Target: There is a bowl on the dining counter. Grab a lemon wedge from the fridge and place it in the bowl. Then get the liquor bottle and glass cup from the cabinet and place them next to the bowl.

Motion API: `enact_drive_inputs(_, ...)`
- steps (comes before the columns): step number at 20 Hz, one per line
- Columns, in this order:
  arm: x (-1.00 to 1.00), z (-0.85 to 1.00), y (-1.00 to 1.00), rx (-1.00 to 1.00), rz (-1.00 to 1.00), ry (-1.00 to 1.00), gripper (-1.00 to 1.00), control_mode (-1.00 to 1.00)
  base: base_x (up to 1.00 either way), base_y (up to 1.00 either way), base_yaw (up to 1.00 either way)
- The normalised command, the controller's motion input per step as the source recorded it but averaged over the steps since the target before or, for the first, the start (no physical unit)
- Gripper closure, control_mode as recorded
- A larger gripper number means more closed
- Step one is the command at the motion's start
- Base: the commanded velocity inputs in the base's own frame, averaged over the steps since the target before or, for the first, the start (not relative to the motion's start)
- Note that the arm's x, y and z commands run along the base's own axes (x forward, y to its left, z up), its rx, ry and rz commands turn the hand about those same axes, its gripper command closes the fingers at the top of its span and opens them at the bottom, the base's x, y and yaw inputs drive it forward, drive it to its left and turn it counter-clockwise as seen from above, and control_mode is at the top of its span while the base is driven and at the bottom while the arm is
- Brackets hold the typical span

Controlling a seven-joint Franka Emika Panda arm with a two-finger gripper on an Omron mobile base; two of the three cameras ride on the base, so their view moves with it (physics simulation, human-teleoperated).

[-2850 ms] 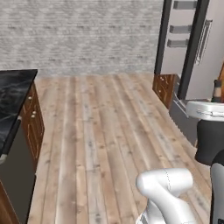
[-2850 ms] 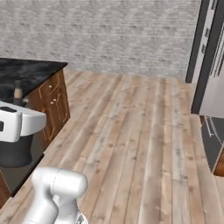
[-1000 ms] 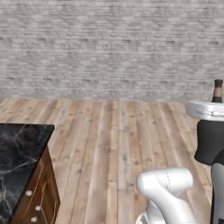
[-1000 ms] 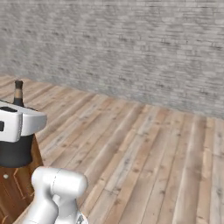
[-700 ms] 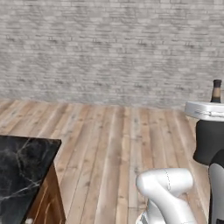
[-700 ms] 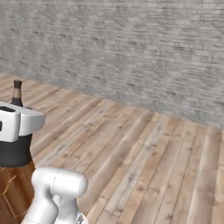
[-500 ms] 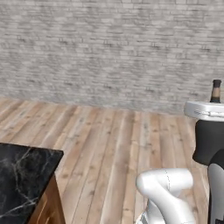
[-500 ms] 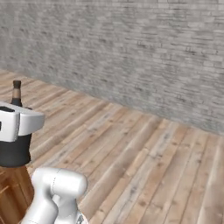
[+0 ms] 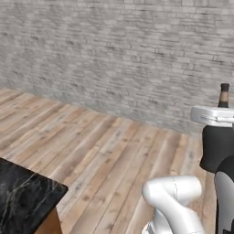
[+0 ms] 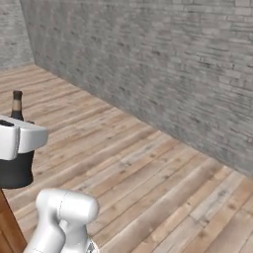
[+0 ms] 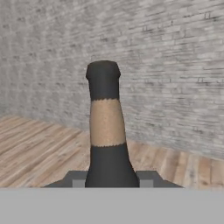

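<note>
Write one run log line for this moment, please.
gripper: shut on bottle | bottle: upright, neck above fingers | ahead: brick wall, wood floor | counter: corner at lower left

The liquor bottle (image 11: 106,131) shows its dark cap, tan neck band and shoulders in the hand view; its body is cut off at the lower edge. In the left base view the bottle's (image 9: 224,95) neck alone rises above the white hand, the dark body showing below it, and the right base view (image 10: 17,106) gives the same. Left of the bottle, the black marble counter (image 9: 23,201) is cut by the picture's left and bottom edges.
</note>
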Motion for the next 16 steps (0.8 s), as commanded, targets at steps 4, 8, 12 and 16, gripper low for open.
enact_drive_inputs(4, 0.0, 0.0, 0.0, 0.0, 0.0, 0.0, 1.0, 1.0, 1.0, -0.39, 0.48)
enact_drive_inputs(8, 0.0, 0.0, 0.0, 0.0, 0.0, 0.0, 1.0, 1.0, 1.0, -0.44, 0.49)
enact_drive_inputs(12, 0.0, 0.0, 0.0, 0.0, 0.0, 0.0, 1.0, 1.0, 1.0, -0.3, 0.54)
enact_drive_inputs(16, 0.0, 0.0, 0.0, 0.0, 0.0, 0.0, 1.0, 1.0, 1.0, -0.19, 0.59)
